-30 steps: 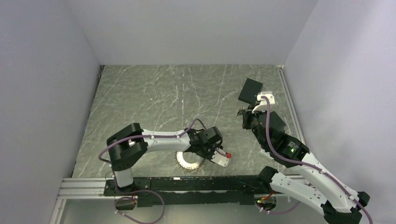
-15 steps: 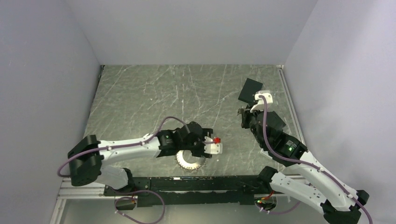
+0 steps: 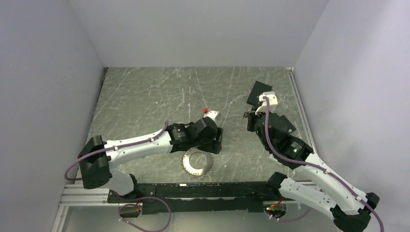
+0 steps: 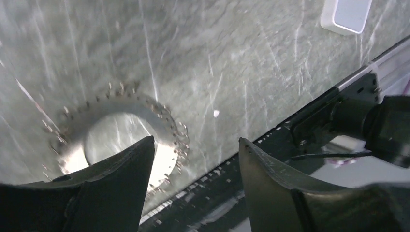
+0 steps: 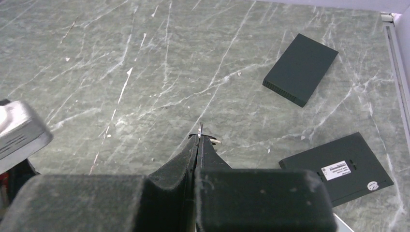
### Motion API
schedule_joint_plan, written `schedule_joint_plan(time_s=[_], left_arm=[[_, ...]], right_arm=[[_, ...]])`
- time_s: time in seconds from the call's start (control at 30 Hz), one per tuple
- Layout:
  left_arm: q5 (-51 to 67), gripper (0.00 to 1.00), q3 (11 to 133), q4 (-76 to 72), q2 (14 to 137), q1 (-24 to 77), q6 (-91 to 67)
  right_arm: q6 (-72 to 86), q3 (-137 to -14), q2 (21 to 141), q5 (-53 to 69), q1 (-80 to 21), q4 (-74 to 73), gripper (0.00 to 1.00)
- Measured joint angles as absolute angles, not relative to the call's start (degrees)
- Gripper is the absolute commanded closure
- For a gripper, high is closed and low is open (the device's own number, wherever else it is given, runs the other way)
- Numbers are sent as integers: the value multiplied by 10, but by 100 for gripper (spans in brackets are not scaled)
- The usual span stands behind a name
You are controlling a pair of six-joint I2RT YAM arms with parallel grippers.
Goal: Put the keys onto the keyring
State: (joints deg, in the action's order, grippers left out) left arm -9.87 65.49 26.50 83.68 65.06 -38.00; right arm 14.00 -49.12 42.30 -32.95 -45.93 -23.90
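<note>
Blurred keyring — partly behind a finger of left tool. Metal sliver in right tool — too small to identify.

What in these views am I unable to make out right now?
- Left wrist view: keyring blurred, its lower left hidden by a finger of the open left gripper.
- Right wrist view: thin metal piece pinched in the shut right gripper, too small to identify, mostly hidden between the fingers.
- Top view: that piece too small to see.
</note>
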Motion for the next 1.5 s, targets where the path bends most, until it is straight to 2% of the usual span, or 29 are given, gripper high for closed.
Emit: schedule_joint_plan(time_s=[0.13,0.3,0.43,0.67,1.07,1.17,1.5], left_arm=[[-45,37,653,314,858,613,-519],[19,42,645,333,898,562,-620],[58,54,629,316,917,554,-693],[108,55,562,247,947,548,-803],[77,63,566,221,985,547,-834],[68,70,577,230,1001,547,-832],[42,79,601,244,1009,548,-817]], right_arm=[[142,-491,423,-327,-459,-239,100],[148,-491,419,-325,-459,-239,100],[152,-490,409,-324,-459,-239,100],[154,-486,392,-325,-458,-239,100],[154,-474,379,-324,-458,-240,100],[153,-472,375,-323,-458,-239,100],[152,-467,374,-314,-458,-239,100]])
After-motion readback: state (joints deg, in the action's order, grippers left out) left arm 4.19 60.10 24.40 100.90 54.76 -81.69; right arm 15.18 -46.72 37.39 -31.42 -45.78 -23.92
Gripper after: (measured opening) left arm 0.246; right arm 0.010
